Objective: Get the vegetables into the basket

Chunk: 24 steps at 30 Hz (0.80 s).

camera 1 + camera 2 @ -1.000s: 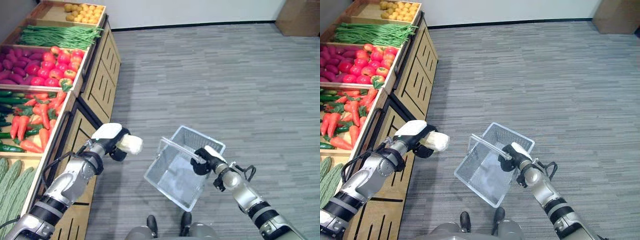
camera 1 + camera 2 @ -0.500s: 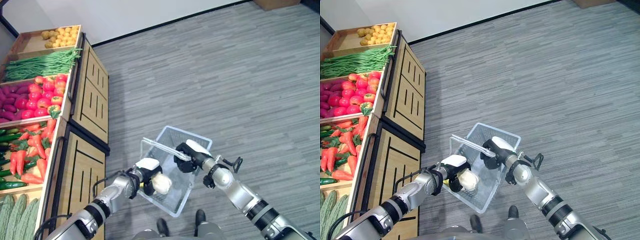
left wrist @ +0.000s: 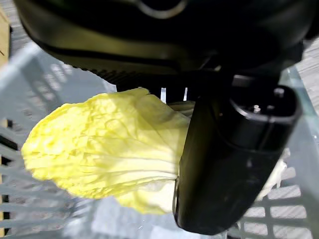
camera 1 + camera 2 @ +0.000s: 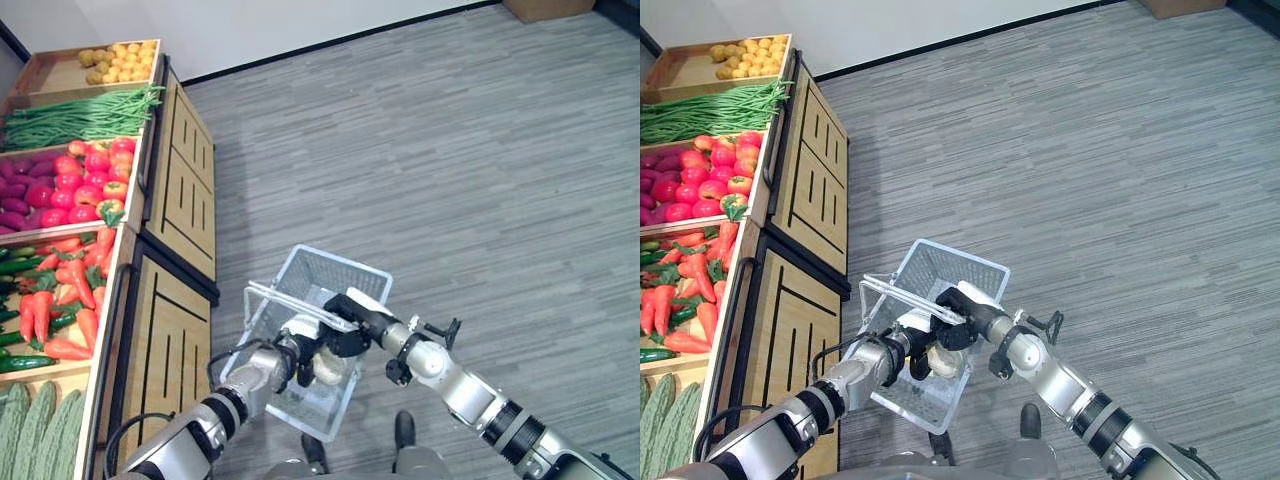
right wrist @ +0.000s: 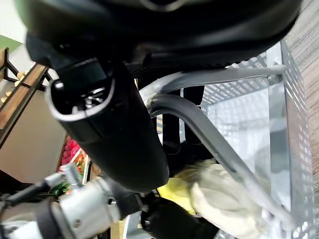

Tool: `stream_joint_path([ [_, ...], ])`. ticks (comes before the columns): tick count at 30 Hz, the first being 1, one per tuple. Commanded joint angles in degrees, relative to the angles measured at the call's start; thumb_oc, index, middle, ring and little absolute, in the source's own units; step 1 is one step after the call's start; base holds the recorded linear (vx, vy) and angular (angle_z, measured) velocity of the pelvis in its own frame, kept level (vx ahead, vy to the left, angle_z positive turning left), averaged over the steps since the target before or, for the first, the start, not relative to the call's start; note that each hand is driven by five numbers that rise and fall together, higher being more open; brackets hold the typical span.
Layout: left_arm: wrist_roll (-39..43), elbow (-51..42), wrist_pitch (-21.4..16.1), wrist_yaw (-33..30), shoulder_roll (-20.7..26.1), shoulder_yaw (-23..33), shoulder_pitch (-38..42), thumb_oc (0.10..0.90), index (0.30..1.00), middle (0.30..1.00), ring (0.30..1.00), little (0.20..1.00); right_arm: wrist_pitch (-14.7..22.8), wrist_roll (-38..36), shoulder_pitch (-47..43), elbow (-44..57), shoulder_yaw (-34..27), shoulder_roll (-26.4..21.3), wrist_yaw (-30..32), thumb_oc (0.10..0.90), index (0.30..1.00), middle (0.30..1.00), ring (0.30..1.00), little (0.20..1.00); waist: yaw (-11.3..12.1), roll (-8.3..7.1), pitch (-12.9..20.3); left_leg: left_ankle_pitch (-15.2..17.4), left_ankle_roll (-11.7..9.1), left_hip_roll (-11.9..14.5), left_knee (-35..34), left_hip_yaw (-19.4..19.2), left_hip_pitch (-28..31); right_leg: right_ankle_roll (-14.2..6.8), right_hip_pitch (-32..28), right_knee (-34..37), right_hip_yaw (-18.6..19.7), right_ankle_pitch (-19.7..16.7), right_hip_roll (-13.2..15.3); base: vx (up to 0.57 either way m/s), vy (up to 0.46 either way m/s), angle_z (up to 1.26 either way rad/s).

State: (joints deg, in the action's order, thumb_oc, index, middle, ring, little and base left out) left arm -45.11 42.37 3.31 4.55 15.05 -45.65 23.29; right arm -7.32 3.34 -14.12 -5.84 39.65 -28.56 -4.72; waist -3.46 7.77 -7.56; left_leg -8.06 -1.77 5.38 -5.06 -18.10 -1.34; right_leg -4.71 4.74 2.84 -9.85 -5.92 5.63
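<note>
Grey plank-patterned floor (image 4: 480, 150) fills most of what I see from the head camera, running out ahead of both hands to a white wall (image 4: 300, 20) with a dark skirting line. Off beyond my left hand stands a wooden produce stand (image 4: 170, 250), its far side cut off by the picture edge. Its bins hold potatoes (image 4: 115, 60), green beans (image 4: 80, 112), red tomatoes (image 4: 95, 178), carrots (image 4: 70, 290) and, nearest me, pale green gourds (image 4: 25, 425) that I only see in part. A cardboard-coloured box (image 4: 550, 8) is clipped at the far corner of the room.

Between the two hands hangs the plastic basket (image 4: 335, 275), tilted, above the floor. My right hand (image 4: 350, 318) is curled round the basket's handle (image 5: 209, 134); the right wrist view shows the bar passing under the thumb. My left hand (image 4: 305, 345) reaches in over the basket's near rim, and its thumb and fingers grip a pale yellow cabbage (image 3: 104, 149), which sits inside the mesh walls just past the fingers. How much of the cabbage rests on the basket's bottom I cannot tell: the left hand covers its lower part in the head views, and the wrist view shows only crinkled leaf against blurred mesh. The right hand's fingers show round the handle, in front of the left hand.
</note>
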Motion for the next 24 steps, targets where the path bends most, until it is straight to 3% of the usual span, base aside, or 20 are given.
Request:
stream_joint_path([
  [1, -2.56, 5.72, -0.31, -2.95, -0.03, -1.81, 6.32, 0.9, 1.0, 1.0, 1.0, 1.0, 8.98, -4.84, -8.16, 9.79, 0.22, 5.66, 0.88, 0.4, 0.3, 0.3, 0.3, 0.3, -0.37, -3.8, 3.44, 3.79, -4.18, 1.32, 0.06, -1.53, 2.16, -5.21, -3.04, 1.61, -0.88, -2.12, 5.92, 0.0, -0.016, -0.03],
  [14, -0.18, 6.79, -0.53, -2.96, -0.44, -2.09, 6.21, 0.9, 1.0, 1.0, 1.0, 1.0, 7.96, -3.87, -8.21, 3.39, 0.91, 6.84, 1.33, 0.4, 0.3, 0.3, 0.3, 0.3, 0.25, -4.79, 4.1, 4.2, -4.13, 1.68, 0.06, -0.67, 3.78, -4.87, -5.09, 1.11, -1.51, -1.16, 5.58, 0.0, -0.002, -0.01],
  [19, 3.29, -1.95, -1.3, -2.3, 4.41, 0.6, 4.24, 0.9, 1.0, 1.0, 1.0, 1.0, 7.0, 6.69, -3.5, -5.62, -2.23, 4.86, 2.59, 0.4, 0.3, 0.3, 0.3, 0.3, 1.33, -5.22, 5.0, 4.66, -4.07, 1.66, 0.06, 0.34, 4.76, -4.81, -6.59, 0.73, -2.31, -0.4, 5.61, 0.02, 0.014, 0.08],
  [24, 9.61, -10.26, -1.59, -1.42, 11.02, 6.58, -1.71, 0.9, 1.0, 1.0, 1.0, 1.0, 5.44, 12.23, 2.62, -16.46, -9.01, 3.46, 4.1, 0.4, 0.3, 0.3, 0.3, 0.3, 2.65, -5.78, 5.72, 4.83, -3.93, 1.49, 0.06, 1.47, 5.18, -4.96, -7.66, 0.64, -3.35, -0.04, 5.71, 0.02, 0.019, 0.1],
])
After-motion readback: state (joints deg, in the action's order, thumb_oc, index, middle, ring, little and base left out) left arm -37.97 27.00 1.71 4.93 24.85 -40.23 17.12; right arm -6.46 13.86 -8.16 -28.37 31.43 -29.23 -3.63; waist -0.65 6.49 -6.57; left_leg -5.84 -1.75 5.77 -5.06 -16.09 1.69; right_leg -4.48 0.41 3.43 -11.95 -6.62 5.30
